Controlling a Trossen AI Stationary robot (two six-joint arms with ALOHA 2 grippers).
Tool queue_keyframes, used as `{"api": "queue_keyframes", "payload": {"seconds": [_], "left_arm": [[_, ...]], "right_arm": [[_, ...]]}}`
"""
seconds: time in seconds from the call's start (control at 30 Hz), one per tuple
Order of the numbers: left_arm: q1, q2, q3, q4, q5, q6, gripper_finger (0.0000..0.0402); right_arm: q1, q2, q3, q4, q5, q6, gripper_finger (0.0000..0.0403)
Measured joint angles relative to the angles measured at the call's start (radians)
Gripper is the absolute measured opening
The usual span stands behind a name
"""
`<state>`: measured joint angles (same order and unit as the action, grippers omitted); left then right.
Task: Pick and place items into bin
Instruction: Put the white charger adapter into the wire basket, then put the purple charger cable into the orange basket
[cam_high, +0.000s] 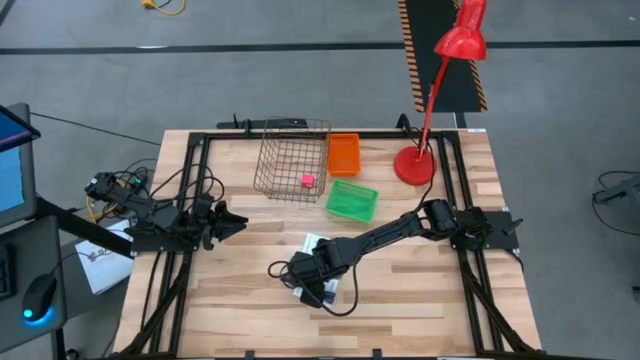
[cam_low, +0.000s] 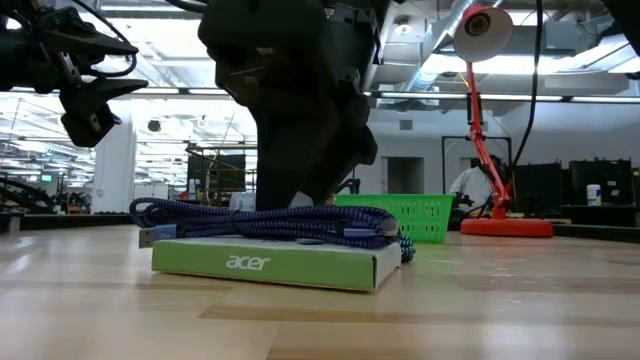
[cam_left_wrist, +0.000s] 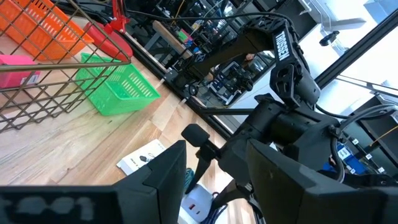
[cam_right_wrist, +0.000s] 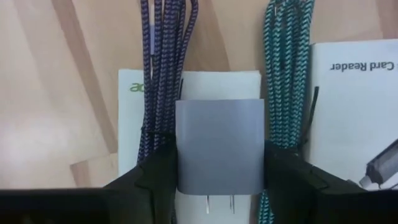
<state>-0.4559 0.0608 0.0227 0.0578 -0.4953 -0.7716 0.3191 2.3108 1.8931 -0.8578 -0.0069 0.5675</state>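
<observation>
The wooden desk (cam_high: 420, 300) fills the middle of the high view; on it, in the upper centre, stands a wire basket (cam_high: 292, 158) with a pink cube (cam_high: 307, 181) inside, an orange bin (cam_high: 343, 153) just to its right, and a green bin (cam_high: 351, 200) below that; a red lamp (cam_high: 430, 110) rises at the upper right; the left hand (cam_high: 236, 222) waits at the left edge of the desk, its fingers spread and empty; the right hand (cam_high: 307, 283) reaches down at lower centre over a pile of items; there a white-and-green box (cam_low: 275, 265) lies flat with a purple braided cable (cam_right_wrist: 165, 56) across it and a teal braided cable (cam_right_wrist: 286, 62) beside; the right hand's fingers (cam_right_wrist: 152, 180) flank a grey plug cube (cam_right_wrist: 219, 146), touching both its sides, grasping it.
</observation>
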Motion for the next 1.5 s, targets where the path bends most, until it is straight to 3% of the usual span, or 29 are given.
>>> {"api": "queue_keyframes", "payload": {"seconds": [0.2,0.43,0.63,0.77,0.93,1.17,1.33,1.5], "left_arm": [[0.000,0.000,0.000,0.000,0.000,0.000,0.0158],[0.000,0.000,0.000,0.000,0.000,0.000,0.0158],[0.000,0.000,0.000,0.000,0.000,0.000,0.0158],[0.000,0.000,0.000,0.000,0.000,0.000,0.0158],[0.000,0.000,0.000,0.001,0.000,0.000,0.0158],[0.000,0.000,0.000,0.000,-0.012,0.000,0.0158],[0.000,0.000,0.000,0.001,-0.025,0.003,0.0158],[0.000,0.000,0.000,0.000,-0.025,0.006,0.0158]], "right_arm": [[-0.005,0.000,0.082,-0.036,0.017,0.000,0.0182],[-0.050,0.000,0.268,-0.175,0.163,-0.046,0.0182],[-0.141,0.000,0.460,-0.260,0.275,-0.140,0.0182],[-0.231,-0.040,0.449,-0.213,0.300,-0.184,0.0182],[-0.361,-0.045,0.449,-0.207,0.285,-0.215,0.0182],[-0.511,-0.028,0.448,-0.178,0.138,-0.320,0.0193],[-0.585,-0.030,0.449,-0.167,0.040,-0.388,0.0221],[-0.619,-0.030,0.449,-0.157,0.026,-0.476,0.0230]]}}
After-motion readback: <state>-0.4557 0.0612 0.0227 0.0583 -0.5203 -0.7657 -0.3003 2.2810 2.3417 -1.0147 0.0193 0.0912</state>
